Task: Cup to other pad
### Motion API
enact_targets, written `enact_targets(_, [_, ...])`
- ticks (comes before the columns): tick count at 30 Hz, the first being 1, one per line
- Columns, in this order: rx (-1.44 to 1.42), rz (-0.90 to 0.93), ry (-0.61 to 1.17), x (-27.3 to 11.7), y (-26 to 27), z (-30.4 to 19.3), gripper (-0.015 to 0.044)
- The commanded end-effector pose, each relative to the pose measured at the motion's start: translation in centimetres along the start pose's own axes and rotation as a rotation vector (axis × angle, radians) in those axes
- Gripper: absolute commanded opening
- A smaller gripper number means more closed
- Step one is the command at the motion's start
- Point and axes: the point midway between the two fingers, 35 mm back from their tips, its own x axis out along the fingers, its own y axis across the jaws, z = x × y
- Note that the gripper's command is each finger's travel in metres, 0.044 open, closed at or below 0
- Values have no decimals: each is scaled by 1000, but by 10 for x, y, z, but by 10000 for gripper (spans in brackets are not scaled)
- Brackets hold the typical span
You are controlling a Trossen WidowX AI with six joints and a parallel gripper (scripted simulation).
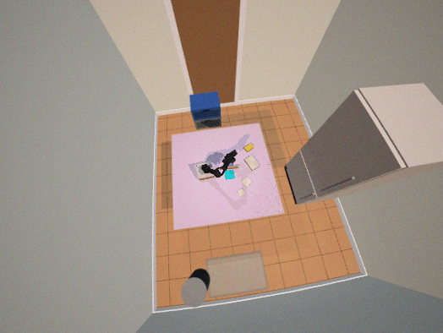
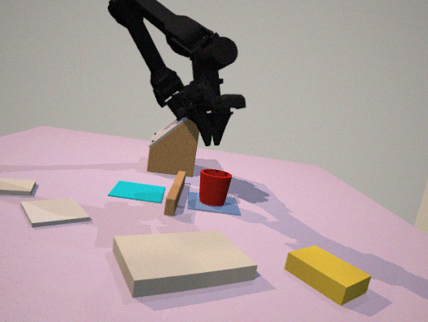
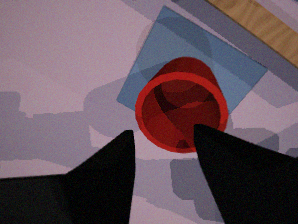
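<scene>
Pincer [image 2: 212, 140] of matte black tapered fingers, narrowed and holding nothing, smooth red round cup [image 2: 215, 187] below on flat blue pad [image 2: 222, 207], pink desk [image 2: 327, 196].

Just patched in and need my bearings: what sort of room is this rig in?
Probably a small kitchen: orange tile floor, a wall cabinet and a door. The arm works on a pink table in the middle.
</scene>
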Motion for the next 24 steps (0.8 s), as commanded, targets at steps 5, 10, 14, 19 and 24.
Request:
enact_targets(5, [43, -253, -124, 33, -32, -28, 148])
enact_targets(10, [43, -253, -124, 33, -32, -28, 148])
enact_targets(14, [43, -252, -124, 36, -32, -27, 148])
enact_targets(19, [43, -252, -123, 44, -34, -26, 148])
enact_targets(24, [43, -252, -123, 52, -36, -25, 148])
